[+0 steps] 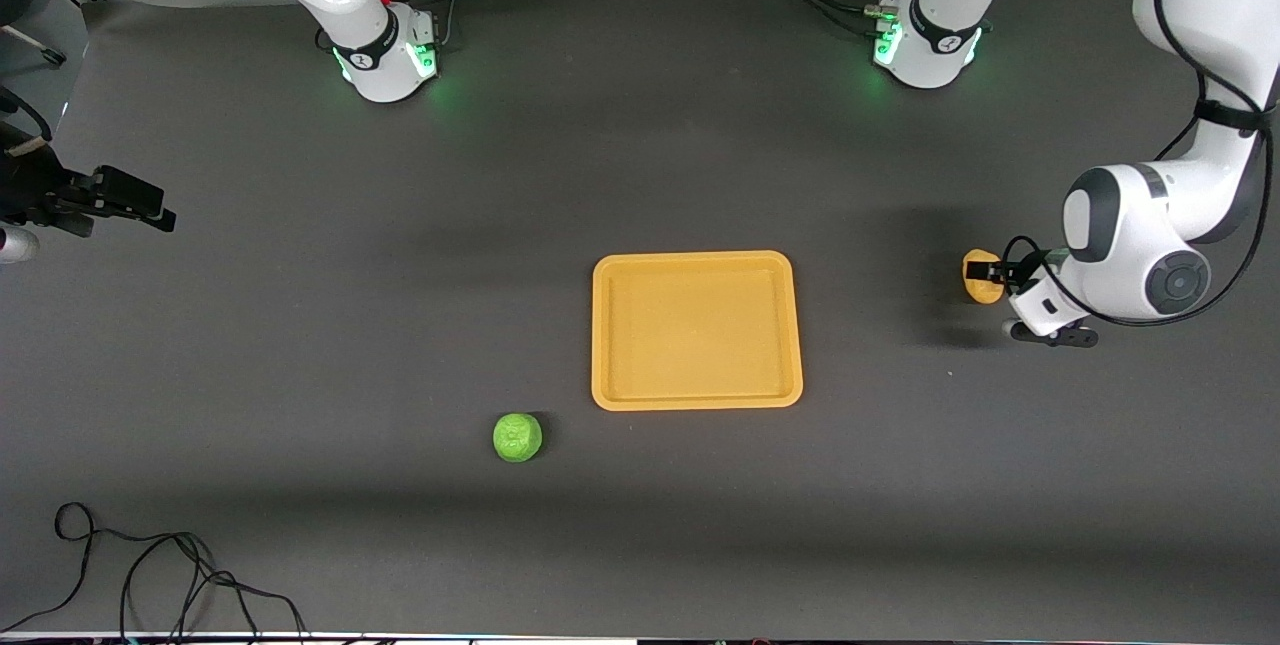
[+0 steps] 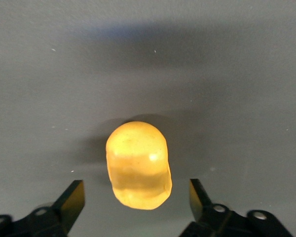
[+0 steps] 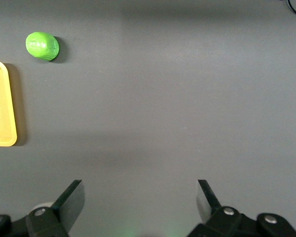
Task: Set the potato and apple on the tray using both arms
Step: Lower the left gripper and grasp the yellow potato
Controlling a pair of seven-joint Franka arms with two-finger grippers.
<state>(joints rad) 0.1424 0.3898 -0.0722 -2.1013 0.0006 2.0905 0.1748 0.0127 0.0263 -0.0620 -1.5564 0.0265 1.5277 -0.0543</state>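
Note:
The yellow-orange potato (image 1: 978,287) lies on the dark table toward the left arm's end, apart from the tray (image 1: 697,395). My left gripper (image 1: 994,274) is low over it and open. In the left wrist view the potato (image 2: 138,158) lies partly between the fingers (image 2: 71,200), with a gap on each side. The green apple (image 1: 517,437) lies nearer the front camera than the tray, off its corner. My right gripper (image 1: 150,210) hangs open and empty at the right arm's end. The right wrist view shows that gripper (image 3: 139,185) with the apple (image 3: 42,46) and the tray's edge (image 3: 0,103) farther off.
The tray is empty at the table's middle. A loose black cable (image 1: 150,575) lies at the table's front edge toward the right arm's end. The two arm bases (image 1: 390,55) (image 1: 925,50) stand lit green at the back.

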